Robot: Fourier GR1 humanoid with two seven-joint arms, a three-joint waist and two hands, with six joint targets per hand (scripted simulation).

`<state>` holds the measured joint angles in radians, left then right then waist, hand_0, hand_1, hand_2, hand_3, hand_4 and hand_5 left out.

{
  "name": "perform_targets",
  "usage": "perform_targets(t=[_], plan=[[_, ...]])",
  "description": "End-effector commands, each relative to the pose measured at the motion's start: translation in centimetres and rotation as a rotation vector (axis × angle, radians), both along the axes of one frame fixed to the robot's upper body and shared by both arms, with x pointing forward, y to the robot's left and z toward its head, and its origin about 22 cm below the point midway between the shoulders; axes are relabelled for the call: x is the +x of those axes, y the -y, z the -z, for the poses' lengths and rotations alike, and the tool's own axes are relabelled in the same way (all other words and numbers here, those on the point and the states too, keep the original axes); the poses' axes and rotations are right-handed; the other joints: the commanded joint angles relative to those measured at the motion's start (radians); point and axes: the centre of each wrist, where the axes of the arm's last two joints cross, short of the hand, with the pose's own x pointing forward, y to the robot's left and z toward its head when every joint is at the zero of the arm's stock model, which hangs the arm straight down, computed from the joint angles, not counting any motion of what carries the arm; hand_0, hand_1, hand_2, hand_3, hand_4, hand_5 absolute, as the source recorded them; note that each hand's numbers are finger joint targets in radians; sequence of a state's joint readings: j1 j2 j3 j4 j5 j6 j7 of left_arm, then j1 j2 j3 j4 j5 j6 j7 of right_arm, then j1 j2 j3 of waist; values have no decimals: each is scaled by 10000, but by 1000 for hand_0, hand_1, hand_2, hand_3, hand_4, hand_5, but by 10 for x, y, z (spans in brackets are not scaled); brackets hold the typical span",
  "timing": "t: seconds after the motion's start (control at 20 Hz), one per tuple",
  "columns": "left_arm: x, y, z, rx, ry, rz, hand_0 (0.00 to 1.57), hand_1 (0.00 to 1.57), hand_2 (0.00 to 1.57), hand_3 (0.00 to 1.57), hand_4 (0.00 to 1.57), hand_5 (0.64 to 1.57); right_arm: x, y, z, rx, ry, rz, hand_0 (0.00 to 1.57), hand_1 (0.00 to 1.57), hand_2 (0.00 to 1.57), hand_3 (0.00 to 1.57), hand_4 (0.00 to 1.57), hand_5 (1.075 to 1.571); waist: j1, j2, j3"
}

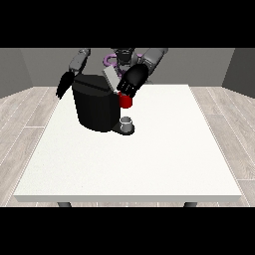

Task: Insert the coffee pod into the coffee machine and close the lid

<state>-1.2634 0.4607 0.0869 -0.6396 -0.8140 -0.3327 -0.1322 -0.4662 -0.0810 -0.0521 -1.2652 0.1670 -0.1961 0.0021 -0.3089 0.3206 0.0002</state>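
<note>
The coffee machine (pixel 95 107), a black block, stands on the white surface (pixel 149 159) with its grey lid (pixel 110 77) tilted up. A small grey cup (pixel 127 122) sits on its base, contents hidden. A red thing at the machine (pixel 126 101) shows under the hand at the view's right (pixel 130 83), whose finger spread I cannot tell. The red thing is the pod; it would likely be light, stiff and best pinched by its sides. The hand at the view's left (pixel 63 84) hangs relaxed, holding nothing.

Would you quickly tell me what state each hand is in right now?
Hand at the view's left: hangs beside the coffee machine, holding nothing; fingers cannot be told.
Hand at the view's right: at the machine's top; grip cannot be told.
</note>
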Motion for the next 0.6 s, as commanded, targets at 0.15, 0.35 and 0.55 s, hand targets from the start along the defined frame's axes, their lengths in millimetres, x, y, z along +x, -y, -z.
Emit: perform_targets(t=[0.15, 0.35, 0.55], plan=[[0, -11, 0, 625, 354, -21, 1173, 1173, 1170, 1017, 0, 1571, 6, 5, -15, -22, 56, 112, 0, 0, 0, 0, 0, 1571, -73, 274, 0], [-3, -15, -12, 268, 575, 171, 1117, 1117, 1136, 985, 0, 1571, 2, 30, 2, 77, 294, 240, 0, 0, 0, 0, 0, 1571, 141, 381, 5], [1, -1, 5, -147, 1093, 300, 1150, 1150, 1145, 953, 0, 1571, 8, 10, -13, 159, 244, 219, 0, 0, 0, 0, 61, 1571, 97, 493, -1]])
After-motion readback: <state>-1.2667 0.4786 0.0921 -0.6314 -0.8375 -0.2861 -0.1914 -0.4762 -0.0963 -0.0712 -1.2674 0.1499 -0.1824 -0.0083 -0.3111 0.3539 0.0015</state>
